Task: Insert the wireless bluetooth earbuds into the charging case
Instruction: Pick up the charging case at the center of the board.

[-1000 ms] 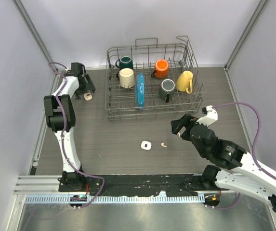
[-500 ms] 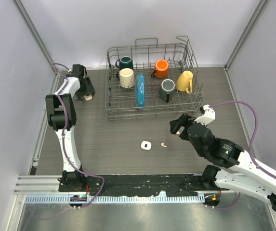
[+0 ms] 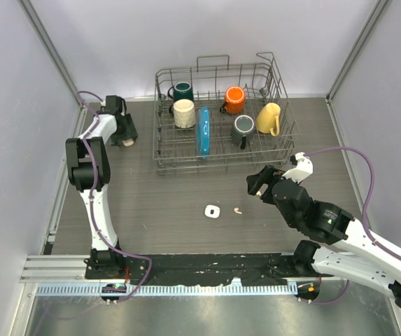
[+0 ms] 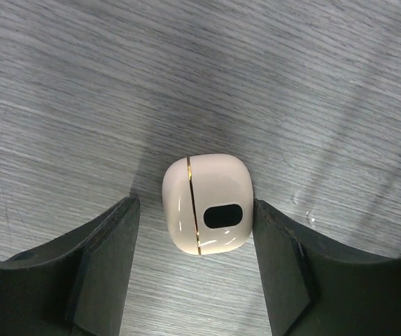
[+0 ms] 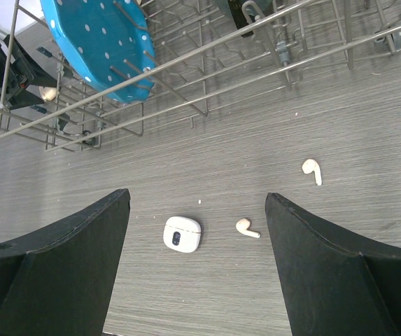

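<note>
A cream charging case (image 4: 207, 204) with a gold seam lies shut on the table at the far left back. My left gripper (image 4: 195, 210) straddles it, open: the right finger (image 4: 284, 266) is almost against the case, and a gap shows on the left side. From above, the left gripper (image 3: 125, 138) covers most of this case. A second, white charging case (image 5: 182, 234) lies mid-table (image 3: 212, 211), also shut. Two earbuds lie loose to its right, one near (image 5: 247, 227) and one farther (image 5: 312, 169). My right gripper (image 5: 197, 203) hovers open above them, holding nothing.
A wire dish rack (image 3: 217, 166) stands at the back centre, holding several mugs and an upright blue plate (image 3: 203, 130). The side walls are close to the left arm (image 3: 87, 164). The right arm's cable (image 3: 365, 183) loops over the right side of the table.
The left gripper's jaws have narrowed around the cream case and now cover it from above. The right arm shifted slightly left, then held still.
</note>
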